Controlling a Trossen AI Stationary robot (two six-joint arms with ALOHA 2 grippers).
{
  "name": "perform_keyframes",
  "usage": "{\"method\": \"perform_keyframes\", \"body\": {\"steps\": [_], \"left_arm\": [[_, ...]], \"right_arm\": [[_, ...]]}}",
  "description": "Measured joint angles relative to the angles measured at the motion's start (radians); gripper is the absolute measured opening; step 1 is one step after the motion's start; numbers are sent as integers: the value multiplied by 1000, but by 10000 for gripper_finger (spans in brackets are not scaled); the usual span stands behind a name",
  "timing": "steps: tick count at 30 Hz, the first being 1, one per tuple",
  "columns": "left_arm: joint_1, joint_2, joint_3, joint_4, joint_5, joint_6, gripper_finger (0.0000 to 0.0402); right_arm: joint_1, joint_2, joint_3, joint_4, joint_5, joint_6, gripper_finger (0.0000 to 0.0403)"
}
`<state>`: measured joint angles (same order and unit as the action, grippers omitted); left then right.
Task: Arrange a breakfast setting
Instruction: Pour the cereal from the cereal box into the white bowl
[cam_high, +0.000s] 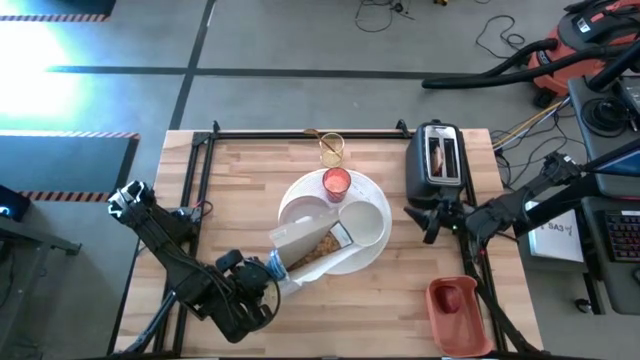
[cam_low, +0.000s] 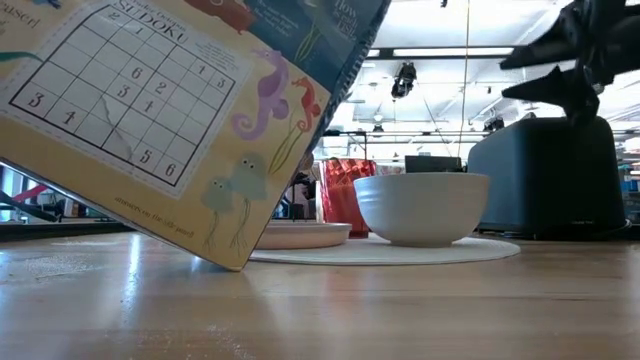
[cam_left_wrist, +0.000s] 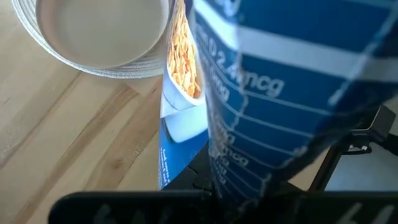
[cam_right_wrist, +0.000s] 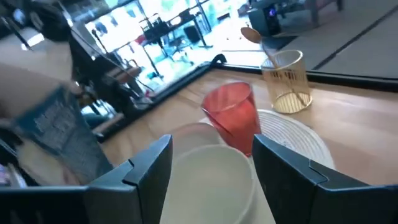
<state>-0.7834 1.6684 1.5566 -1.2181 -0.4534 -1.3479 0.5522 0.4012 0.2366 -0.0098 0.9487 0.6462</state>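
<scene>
Two claws show from above: the left claw clamps a tilted cereal box over the plate; its mouth should stay above the bowl. Low down, the bowl sits on the plate. Right wrist: the right claw, open and empty, hangs near the cup.

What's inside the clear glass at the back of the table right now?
The clear glass holds the gold spoon, handle down, bowl end sticking above the rim. It otherwise looks empty. It stands behind the small red cup, just off the large round white plate.
</scene>
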Motion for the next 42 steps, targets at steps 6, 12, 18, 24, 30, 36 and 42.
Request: {"method": "perform_keyframes", "body": {"steps": [6, 12, 18, 24, 30, 36, 42], "left_arm": [[3, -1, 0, 3, 0, 2, 0], [3, -1, 0, 4, 0, 7, 0], [3, -1, 0, 4, 1, 5, 0], [6, -1, 0, 6, 1, 4, 0], [8, -1, 0, 6, 1, 2, 0], [8, -1, 0, 7, 1, 0, 0], [8, -1, 1, 13, 2, 0, 0]], "right_arm": [[0, 24, 47, 1, -28, 36, 210], [-1, 68, 98, 1, -50, 50, 210], [-2, 129, 149, 2, -35, 42, 210], [-2, 227, 194, 42, -175, 40, 210], [-2, 394, 196, 136, -295, -133, 210], [-6, 595, 182, 322, -326, -193, 196], [-44, 803, 183, 692, -429, -373, 173]]}}
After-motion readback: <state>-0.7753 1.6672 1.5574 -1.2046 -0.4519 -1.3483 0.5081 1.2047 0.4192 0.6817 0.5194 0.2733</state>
